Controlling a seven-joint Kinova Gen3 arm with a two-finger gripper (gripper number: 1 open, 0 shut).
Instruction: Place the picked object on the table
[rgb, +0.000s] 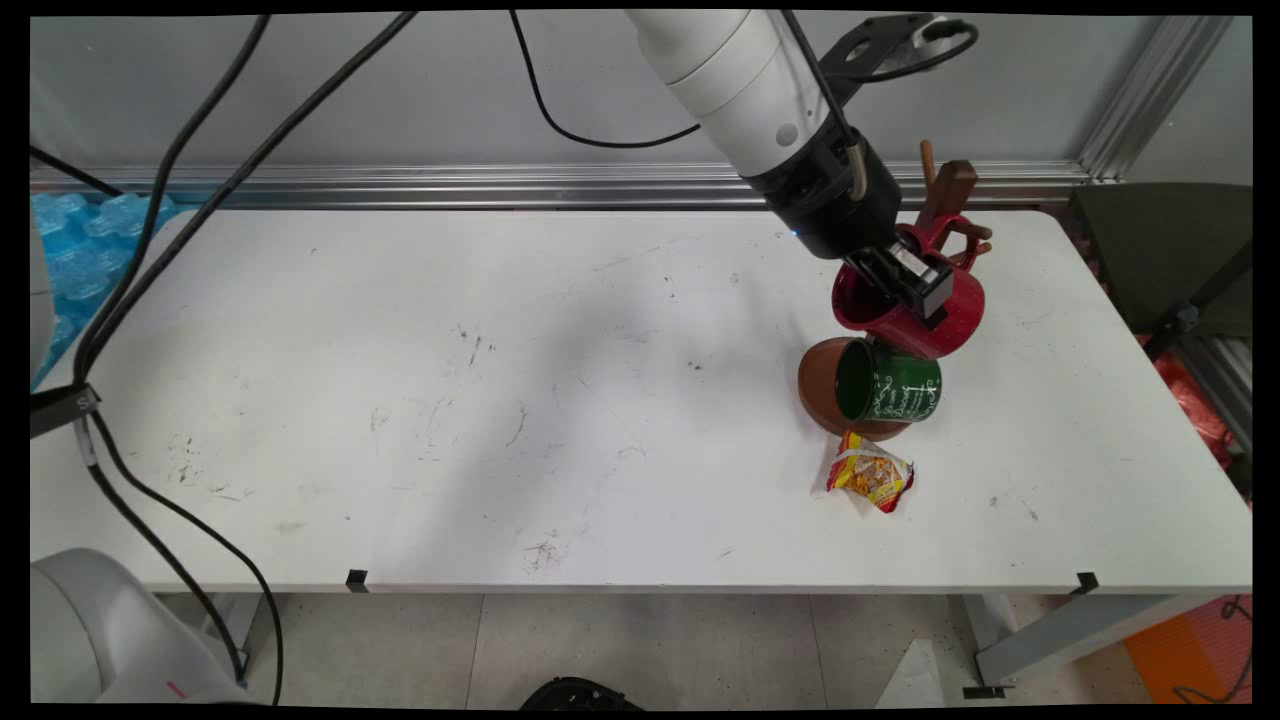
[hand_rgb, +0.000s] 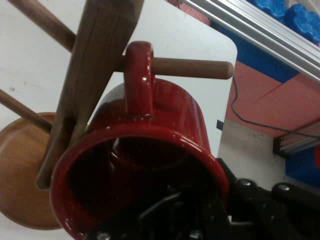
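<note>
A white table (rgb: 400, 400) is seen from above, with the white arm (rgb: 740, 90) reaching down over its far right corner. There a wooden mug rack (rgb: 950, 190) stands, its upright post and pegs seen close in the hand view, its round base (rgb: 815, 385) resting on the tabletop. A red mug (rgb: 950, 320) is held tilted on its side by the black gripper (rgb: 915, 285), whose fingers are closed on the mug's rim, one inside the mouth and one outside the wall. In the hand view the red mug's handle (hand_rgb: 139, 75) is hooked over a wooden peg (hand_rgb: 195, 67), pressed close beside the rack's post (hand_rgb: 95, 65). Just below the red mug, a green mug (rgb: 890, 385) with white lettering is shown lying sideways, its mouth turned left, over the rack's base; what carries it cannot be told. A small yellow and red snack packet (rgb: 870, 472) is seen lying flat on the table just in front of the base, apart from both mugs.
</note>
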